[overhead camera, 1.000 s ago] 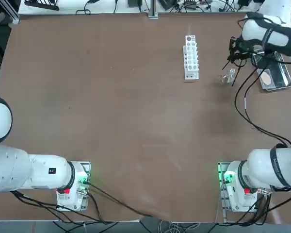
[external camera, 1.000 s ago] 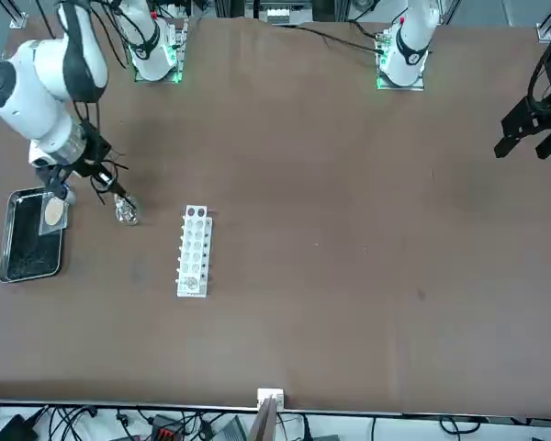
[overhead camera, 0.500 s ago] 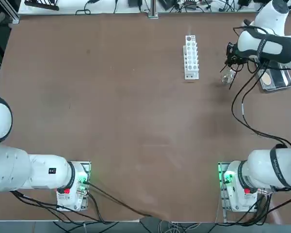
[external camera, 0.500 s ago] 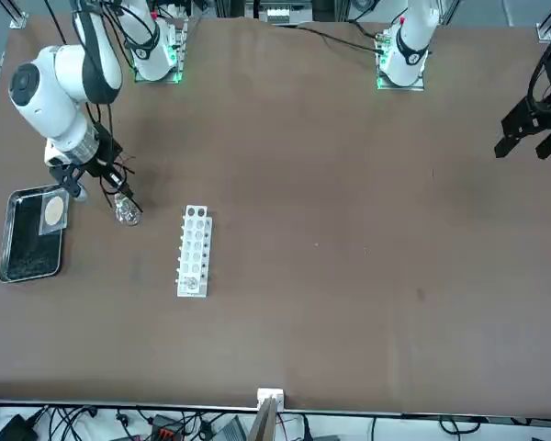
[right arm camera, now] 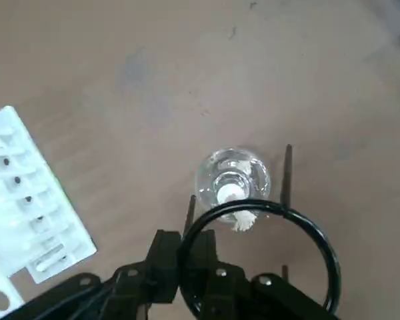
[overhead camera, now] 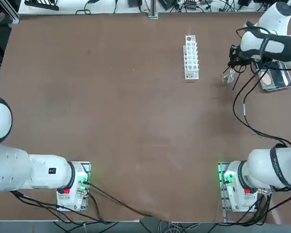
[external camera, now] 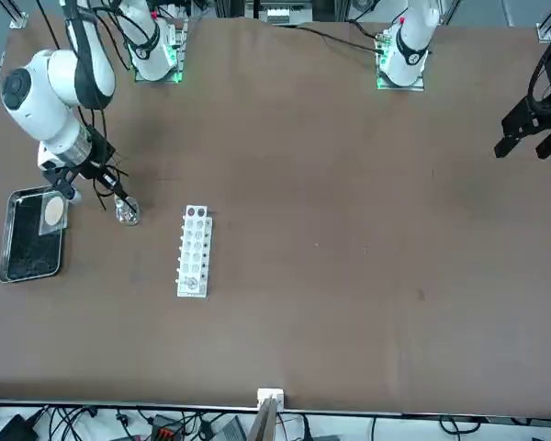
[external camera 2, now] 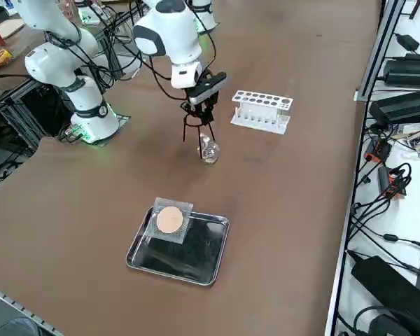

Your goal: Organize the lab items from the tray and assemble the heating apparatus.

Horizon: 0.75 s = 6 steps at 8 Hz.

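Right end effector (right arm camera: pixel 193 267): clenched on wire ring stand (right arm camera: pixel 267 257); ring slightly off-centre above glass burner (right arm camera: pixel 233 179) standing on surface (right arm camera: pixel 120 53).

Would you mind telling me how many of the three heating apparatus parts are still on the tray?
1. The mesh lies on the tray; the burner stands on the table, and the right gripper holds the ring stand above it.

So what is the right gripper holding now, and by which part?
The right gripper is shut on the black ring stand, gripping it at the ring's rim, above the glass burner.
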Tool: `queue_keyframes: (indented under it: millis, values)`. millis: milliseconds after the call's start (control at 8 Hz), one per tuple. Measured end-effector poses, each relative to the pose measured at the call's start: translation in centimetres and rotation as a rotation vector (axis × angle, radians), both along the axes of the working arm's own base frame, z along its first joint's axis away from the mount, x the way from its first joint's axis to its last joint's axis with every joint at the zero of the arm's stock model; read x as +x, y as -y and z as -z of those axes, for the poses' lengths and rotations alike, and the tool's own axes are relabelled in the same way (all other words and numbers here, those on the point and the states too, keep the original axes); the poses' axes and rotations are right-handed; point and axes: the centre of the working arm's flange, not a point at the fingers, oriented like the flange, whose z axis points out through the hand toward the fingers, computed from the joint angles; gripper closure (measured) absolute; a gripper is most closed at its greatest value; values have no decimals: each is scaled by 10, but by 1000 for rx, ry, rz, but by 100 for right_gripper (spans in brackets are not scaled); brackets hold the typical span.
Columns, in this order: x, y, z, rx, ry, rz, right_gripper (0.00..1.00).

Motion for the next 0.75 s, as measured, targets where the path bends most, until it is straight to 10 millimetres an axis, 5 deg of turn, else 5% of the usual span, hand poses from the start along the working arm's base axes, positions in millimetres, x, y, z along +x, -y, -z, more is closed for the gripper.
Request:
queue_keyframes:
  millis: [750]
  values:
    - [8,1,21,3,24,2,92]
